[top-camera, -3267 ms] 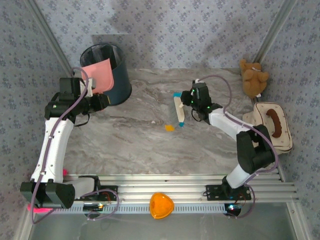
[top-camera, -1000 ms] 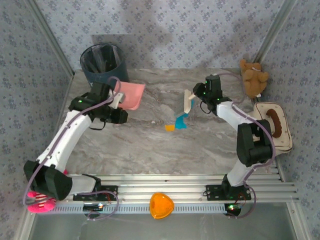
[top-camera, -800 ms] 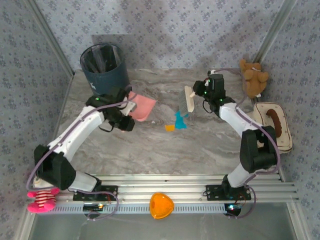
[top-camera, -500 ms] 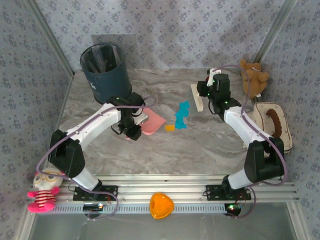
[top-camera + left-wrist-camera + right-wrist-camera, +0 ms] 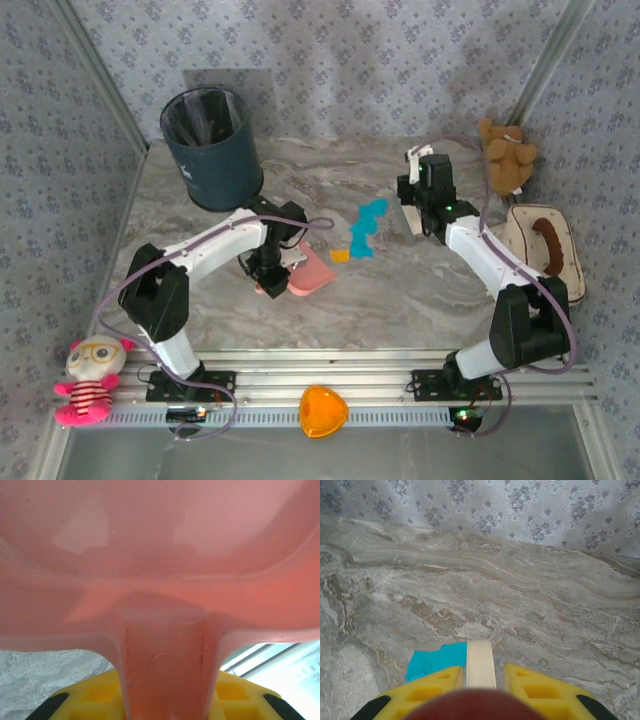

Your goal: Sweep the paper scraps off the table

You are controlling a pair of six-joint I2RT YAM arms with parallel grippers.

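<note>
Far left of the scraps point(image 5: 366, 228), nearer the rail point(image 5: 400, 362), a doll point(image 5: 88, 380) sits out of play. A dark bin point(image 5: 212, 147) stands left of the scraps and farther back; we take it as where the paper is meant to end up.

Just left of the scraps, the left gripper point(image 5: 270, 268) is clamped on the handle of a pink dustpan point(image 5: 312, 274). In the wrist view its yellow fingers point(image 5: 75, 700) hug that handle on both sides. We judge the pan is held low with its mouth toward the scraps so they can be pushed in.

The scraps lie mid-table as a cyan cluster with one orange bit point(image 5: 340, 256) at its near-left edge, just beside the pan's lip. We cannot tell whether that bit touches the lip.

Just right of the scraps, the right gripper point(image 5: 414, 205) is closed on a cream brush point(image 5: 409, 216). It is on the side opposite the pan, which suits a leftward stroke. We cannot tell whether the brush meets the surface.

Farther right of the scraps, a bear point(image 5: 505, 155) and a cream bag point(image 5: 520, 225) stay aside.

The table point(image 5: 400, 310) is flat, marbled grey-beige and looks smooth, so paper should slide easily. Blue floral walls point(image 5: 400, 70) close in behind the scraps and on both sides.
</note>
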